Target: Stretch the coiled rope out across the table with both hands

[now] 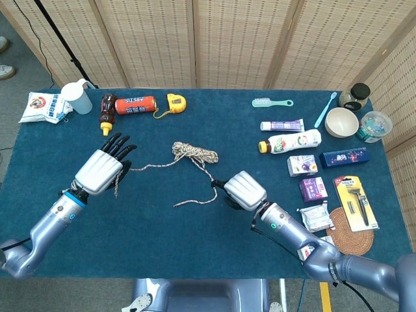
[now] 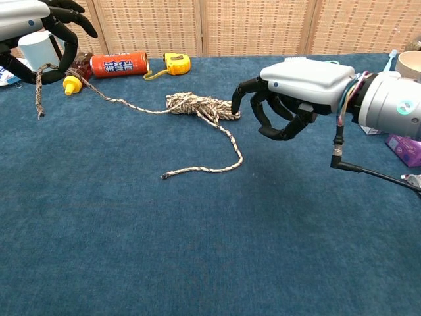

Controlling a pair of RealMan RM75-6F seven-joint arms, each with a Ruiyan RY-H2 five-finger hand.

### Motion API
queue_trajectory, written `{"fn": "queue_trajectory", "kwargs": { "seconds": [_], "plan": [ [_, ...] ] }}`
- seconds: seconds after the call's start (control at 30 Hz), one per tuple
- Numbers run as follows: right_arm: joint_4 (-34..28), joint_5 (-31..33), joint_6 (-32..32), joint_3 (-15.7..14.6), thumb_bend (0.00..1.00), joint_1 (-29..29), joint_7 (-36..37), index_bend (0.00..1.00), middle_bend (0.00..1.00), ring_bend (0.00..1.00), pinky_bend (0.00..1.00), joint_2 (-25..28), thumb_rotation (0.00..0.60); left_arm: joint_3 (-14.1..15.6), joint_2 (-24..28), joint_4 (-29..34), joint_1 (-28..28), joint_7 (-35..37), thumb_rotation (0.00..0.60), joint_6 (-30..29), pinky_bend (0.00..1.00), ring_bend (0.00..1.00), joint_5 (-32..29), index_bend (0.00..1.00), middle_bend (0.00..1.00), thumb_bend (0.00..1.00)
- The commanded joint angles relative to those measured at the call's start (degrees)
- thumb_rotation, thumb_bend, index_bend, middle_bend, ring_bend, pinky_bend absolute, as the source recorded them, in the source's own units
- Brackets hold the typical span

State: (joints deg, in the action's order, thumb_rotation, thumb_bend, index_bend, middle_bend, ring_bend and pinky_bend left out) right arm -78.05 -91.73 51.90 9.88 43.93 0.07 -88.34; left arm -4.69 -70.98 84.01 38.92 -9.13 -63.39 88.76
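Note:
The speckled rope lies with its coil (image 1: 194, 153) (image 2: 200, 105) at mid-table. One strand runs left to my left hand (image 1: 101, 170) (image 2: 41, 26), which grips it off the table; a short tail (image 2: 39, 92) hangs below the fingers. The other strand loops right and forward, and its free end (image 1: 175, 205) (image 2: 164, 176) lies on the blue cloth. My right hand (image 1: 244, 190) (image 2: 288, 97) hovers just right of that loop. Its fingers are curved and apart, and they hold nothing.
Along the back left stand a white jug (image 1: 78, 96), a sauce bottle (image 1: 107, 112), a red can (image 1: 135, 104) and a yellow tape measure (image 1: 175, 102). On the right are a brush (image 1: 272, 102), a toothpaste tube (image 1: 281, 125), a drink bottle (image 1: 290, 141), small boxes, a bowl (image 1: 341, 121) and a razor pack (image 1: 354, 203).

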Motion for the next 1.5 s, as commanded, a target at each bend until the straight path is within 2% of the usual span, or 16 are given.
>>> {"fn": "queue_trajectory", "kwargs": {
  "seconds": [0.03, 0.1, 0.23, 0.33, 0.43, 0.5, 0.6, 0.7, 0.73, 0.8, 0.87, 1.07, 1.5],
  "plan": [
    [0.5, 1.6, -0.4, 0.3, 0.45, 0.7, -2.1, 0.27, 0.49, 0.64, 0.68, -1.4, 0.6, -0.2, -0.1, -0.3, 0.2, -0.3, 0.6, 0.3, 0.0, 0.0, -0.3, 0.75, 0.2, 0.46],
    [0.8, 2.2, -0.5, 0.3, 0.45, 1.0, -2.9, 0.27, 0.48, 0.64, 0.67, -1.9, 0.6, -0.4, -0.1, -0.6, 0.3, -0.5, 0.6, 0.4, 0.0, 0.0, -0.4, 0.75, 0.2, 0.46],
    [2.0, 3.6, -1.9, 0.1, 0.45, 2.0, -5.4, 0.28, 0.54, 0.7, 0.69, -3.3, 0.6, -0.6, -0.3, -1.0, 0.5, -0.9, 0.6, 0.7, 0.0, 0.0, -0.8, 0.75, 0.2, 0.46],
    [3.1, 4.6, -2.6, 0.0, 0.45, 2.7, -7.6, 0.28, 0.54, 0.69, 0.67, -4.3, 0.6, -0.8, -0.5, -1.3, 0.7, -1.1, 0.6, 0.9, 0.0, 0.0, -1.0, 0.75, 0.2, 0.46],
    [4.5, 6.3, -2.9, 0.3, 0.44, 3.2, -9.6, 0.26, 0.48, 0.61, 0.53, -5.7, 0.6, -1.0, -0.7, -1.4, 0.9, -1.2, 0.6, 1.0, 0.0, 0.0, -1.2, 0.75, 0.2, 0.46],
    [4.7, 7.1, -2.8, 0.4, 0.44, 3.3, -10.4, 0.24, 0.4, 0.5, 0.37, -6.2, 0.6, -1.0, -0.8, -1.5, 1.0, -1.2, 0.6, 1.2, 0.0, 0.0, -1.4, 0.75, 0.2, 0.46],
    [4.7, 8.1, -2.6, 0.4, 0.44, 3.2, -11.5, 0.23, 0.27, 0.34, 0.2, -6.7, 0.6, -1.1, -0.8, -1.8, 1.1, -1.2, 0.6, 1.4, 0.0, 0.0, -1.6, 0.75, 0.2, 0.46],
    [4.4, 9.0, -2.5, 0.3, 0.44, 3.2, -12.2, 0.25, 0.16, 0.17, 0.03, -6.9, 0.6, -1.1, -0.8, -2.0, 1.1, -1.0, 0.6, 1.5, 0.0, 0.0, -1.8, 0.76, 0.2, 0.46],
    [4.2, 9.2, -2.5, 0.3, 0.44, 3.2, -12.4, 0.26, 0.13, 0.12, 0.01, -7.0, 0.6, -1.1, -0.8, -2.1, 1.1, -1.0, 0.6, 1.5, 0.0, 0.0, -1.8, 0.76, 0.2, 0.46],
    [4.1, 9.6, -2.5, 0.3, 0.44, 3.2, -13.0, 0.31, 0.07, 0.02, 0.0, -7.0, 0.6, -1.2, -0.8, -2.2, 1.1, -1.0, 0.6, 1.5, 0.0, 0.0, -1.9, 0.76, 0.2, 0.46],
    [3.6, 10.2, -2.7, 0.1, 0.44, 3.2, -13.5, 0.35, 0.04, 0.0, 0.0, -7.2, 0.6, -1.2, -0.8, -2.3, 1.1, -0.8, 0.6, 1.6, 0.0, 0.0, -2.1, 0.76, 0.2, 0.46],
    [2.6, 11.8, -3.6, -0.2, 0.44, 3.5, -14.9, 0.39, 0.04, 0.0, 0.0, -7.5, 0.6, -1.3, -1.0, -2.7, 1.2, -0.6, 0.6, 1.6, 0.0, 0.0, -2.2, 0.77, 0.2, 0.46],
    [5.0, 14.6, -3.7, -0.3, 0.44, 4.1, -17.2, 0.37, 0.05, 0.0, 0.0, -10.7, 0.6, -1.3, -1.0, -2.9, 1.2, -0.2, 0.6, 1.6, 0.0, 0.0, -2.4, 0.77, 0.2, 0.46]
  ]
}}
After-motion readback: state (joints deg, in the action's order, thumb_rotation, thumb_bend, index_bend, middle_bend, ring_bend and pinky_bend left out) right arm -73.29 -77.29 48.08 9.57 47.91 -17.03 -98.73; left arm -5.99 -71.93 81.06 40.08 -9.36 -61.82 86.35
